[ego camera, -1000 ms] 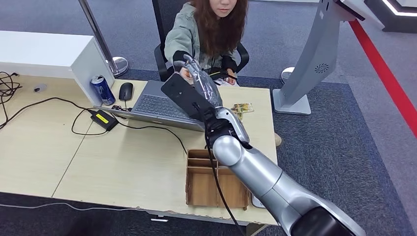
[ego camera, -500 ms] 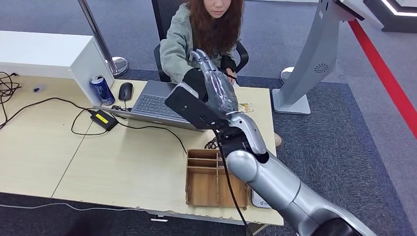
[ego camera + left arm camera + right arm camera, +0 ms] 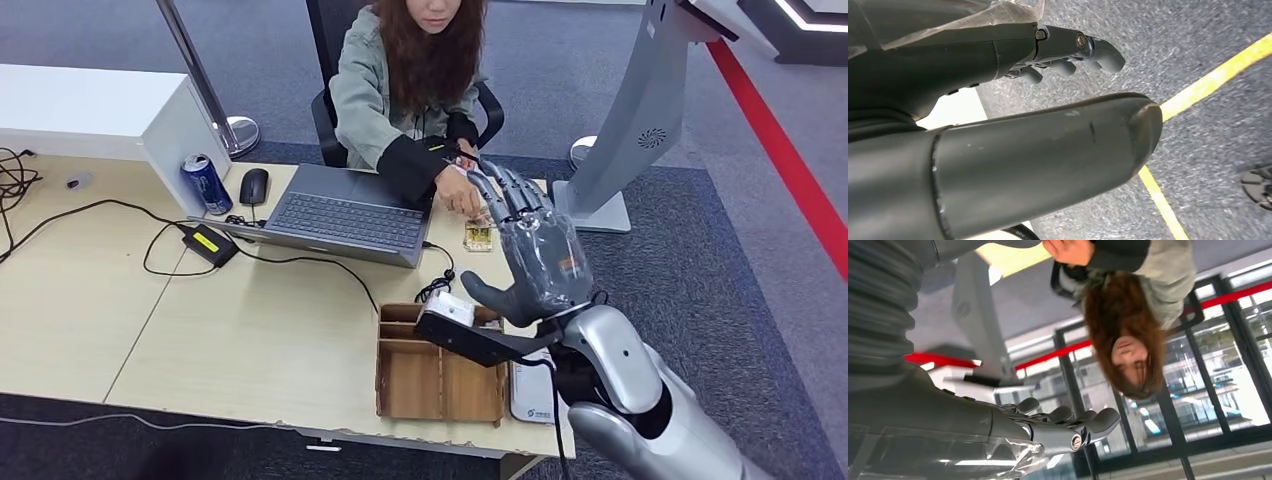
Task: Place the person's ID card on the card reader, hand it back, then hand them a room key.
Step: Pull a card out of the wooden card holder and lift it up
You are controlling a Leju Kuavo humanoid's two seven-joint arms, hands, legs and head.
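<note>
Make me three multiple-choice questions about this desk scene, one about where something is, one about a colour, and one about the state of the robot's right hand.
1. Where does the blue can stand?
A. inside the wooden organiser
B. on the table beside the black mouse
C. on the laptop keyboard

2. What colour is the label on the power adapter?
A. yellow
B. red
C. green

3. How is the right hand?
A. gripping the can
B. closed in a fist
C. fingers spread, holding nothing

Answers: 1 B, the can sits just left of the mouse near the laptop. 2 A, a yellow strip shows on the black adapter. 3 C, the fingers are apart and nothing is between them.
</note>
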